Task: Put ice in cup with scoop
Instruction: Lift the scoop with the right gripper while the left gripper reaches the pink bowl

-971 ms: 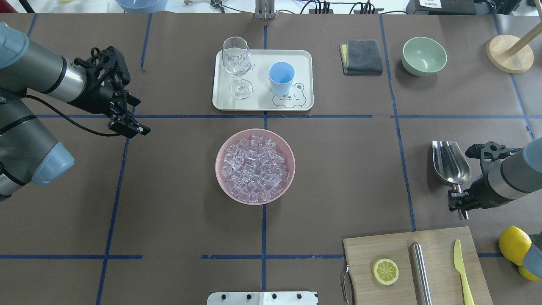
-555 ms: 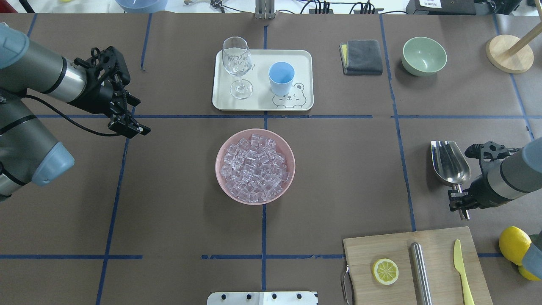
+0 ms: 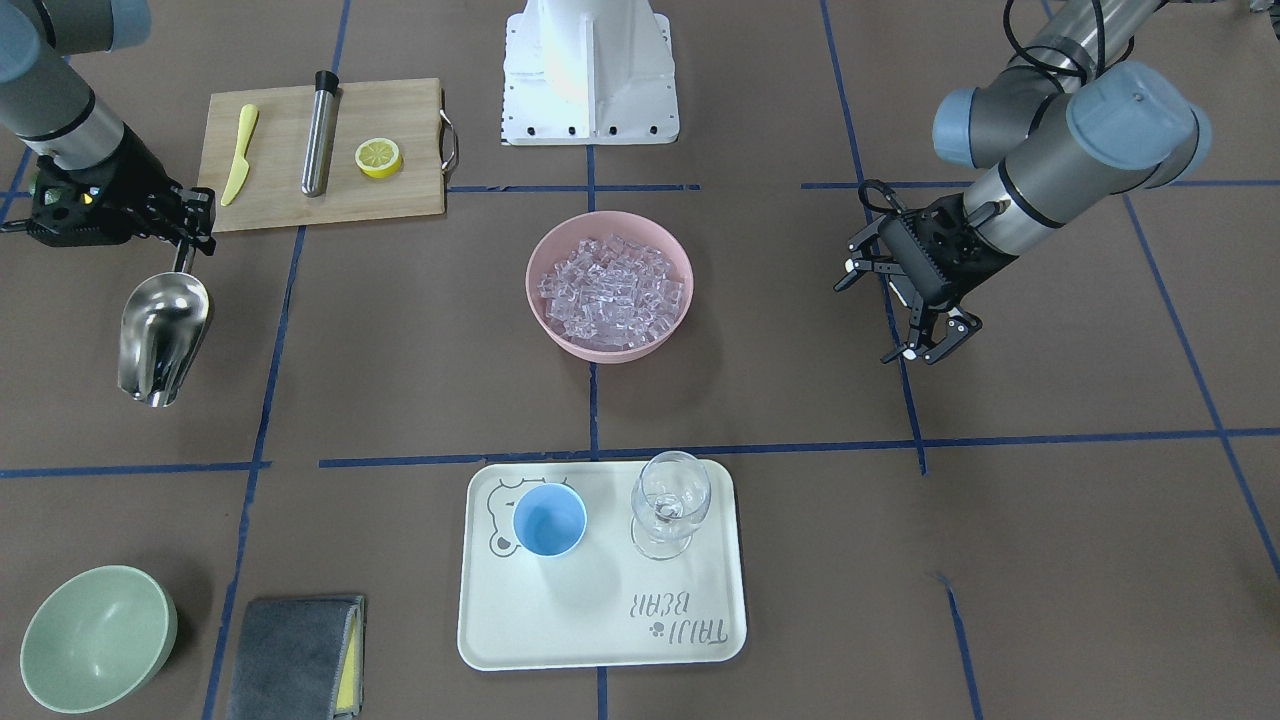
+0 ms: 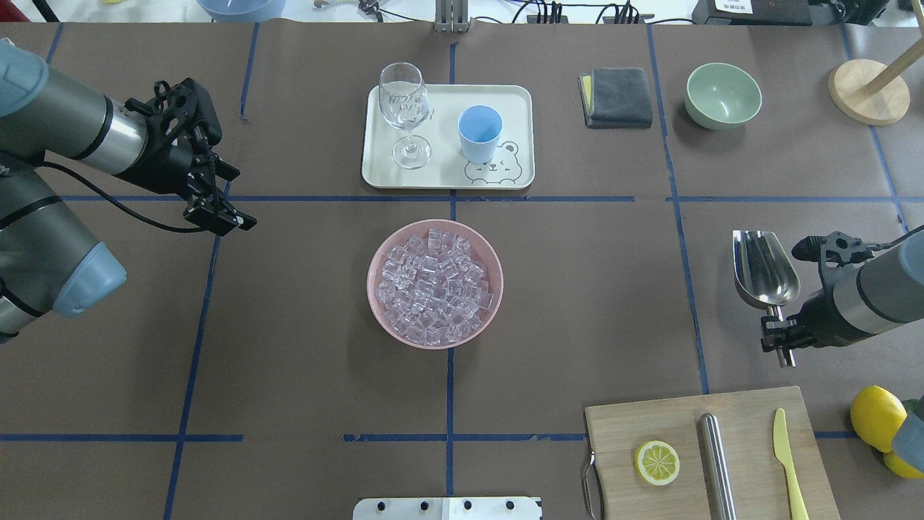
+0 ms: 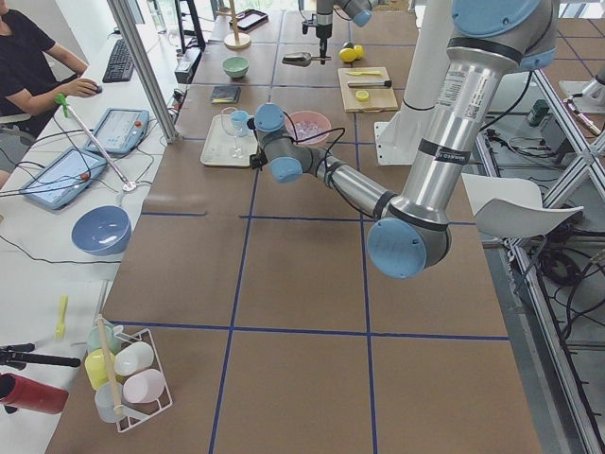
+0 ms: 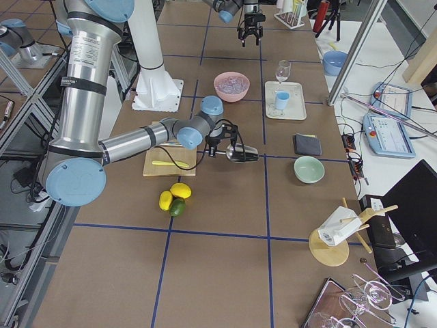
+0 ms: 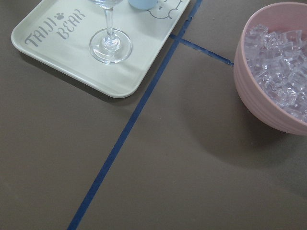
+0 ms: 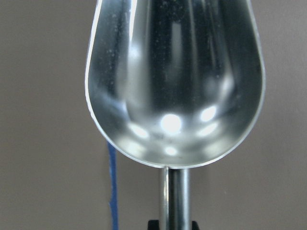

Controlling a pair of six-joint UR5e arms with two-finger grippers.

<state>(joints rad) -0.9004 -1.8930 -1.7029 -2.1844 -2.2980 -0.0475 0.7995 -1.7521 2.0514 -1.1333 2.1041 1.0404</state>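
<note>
The ice (image 4: 433,285) is a heap of clear cubes in a pink bowl (image 4: 382,307) at mid-table; it also shows in the front view (image 3: 610,285) and the left wrist view (image 7: 280,62). The light-blue cup (image 4: 479,133) stands upright and empty on a cream tray (image 4: 520,108). My right gripper (image 4: 778,339) is shut on the handle of the steel scoop (image 4: 765,269), far right of the bowl. The scoop's trough (image 8: 175,81) is empty and held above the table. My left gripper (image 4: 220,213) is open and empty, left of the bowl.
A wine glass (image 4: 404,108) stands on the tray beside the cup. A grey cloth (image 4: 617,97), a green bowl (image 4: 723,94) and a wooden stand (image 4: 868,90) are at the back right. A cutting board (image 4: 743,419) holds a lemon slice, a steel cylinder and a yellow knife; lemons (image 4: 877,419) lie beside it.
My right gripper has moved a little away from the cutting board with the scoop in it. The left arm has not moved.
</note>
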